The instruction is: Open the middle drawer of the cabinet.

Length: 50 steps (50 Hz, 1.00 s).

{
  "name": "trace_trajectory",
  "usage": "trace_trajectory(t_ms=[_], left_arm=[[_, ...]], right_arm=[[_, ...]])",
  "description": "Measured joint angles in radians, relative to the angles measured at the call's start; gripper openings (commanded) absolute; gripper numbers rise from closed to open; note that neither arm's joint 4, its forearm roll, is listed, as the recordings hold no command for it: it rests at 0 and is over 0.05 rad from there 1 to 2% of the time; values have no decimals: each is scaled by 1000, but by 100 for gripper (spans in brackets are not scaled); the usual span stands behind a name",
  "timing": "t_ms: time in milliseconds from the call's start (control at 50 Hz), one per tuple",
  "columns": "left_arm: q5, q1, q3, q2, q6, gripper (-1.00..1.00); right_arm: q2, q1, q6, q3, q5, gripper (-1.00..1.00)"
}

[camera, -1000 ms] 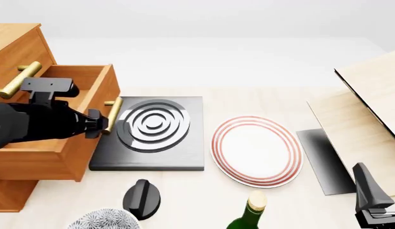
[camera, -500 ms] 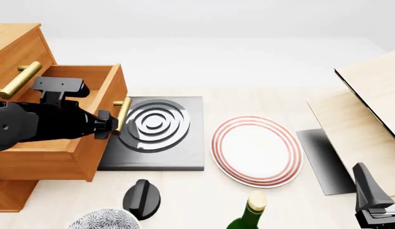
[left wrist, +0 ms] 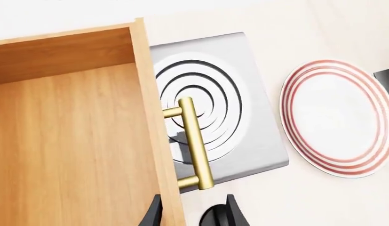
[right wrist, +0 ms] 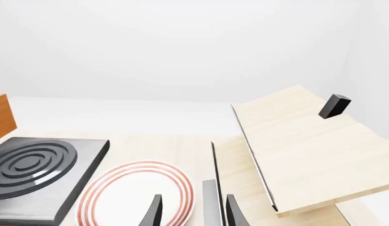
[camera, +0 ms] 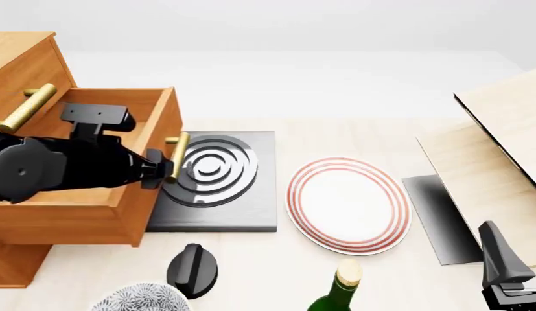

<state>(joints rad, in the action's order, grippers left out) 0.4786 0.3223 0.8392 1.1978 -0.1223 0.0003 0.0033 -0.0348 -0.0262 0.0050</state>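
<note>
Nearest: one green bottle [camera: 335,295], one black knob [camera: 193,267], right gripper [right wrist: 191,213] parted, empty. Further: one red-ringed plate [camera: 348,205], one black hob [camera: 218,188]. Left gripper [camera: 164,170] at the brass handle [camera: 177,157] of middle drawer [camera: 120,194], pulled well out from cabinet [camera: 21,65]; grip unclear.

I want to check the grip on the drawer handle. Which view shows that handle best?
The left wrist view: the middle drawer's handle shows whole, with the left gripper just short of it. In the front view the arm covers part of it. The right wrist view misses it.
</note>
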Motion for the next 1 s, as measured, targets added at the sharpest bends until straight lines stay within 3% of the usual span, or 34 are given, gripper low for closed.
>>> trace_trajectory(t_ms=[760, 1000], left_arm=[[-6, 34, 10, 13, -77, 100], [2, 29, 11, -9, -20, 100]], right_arm=[[0, 0, 0, 0, 0, 100], [0, 0, 0, 0, 0, 100]])
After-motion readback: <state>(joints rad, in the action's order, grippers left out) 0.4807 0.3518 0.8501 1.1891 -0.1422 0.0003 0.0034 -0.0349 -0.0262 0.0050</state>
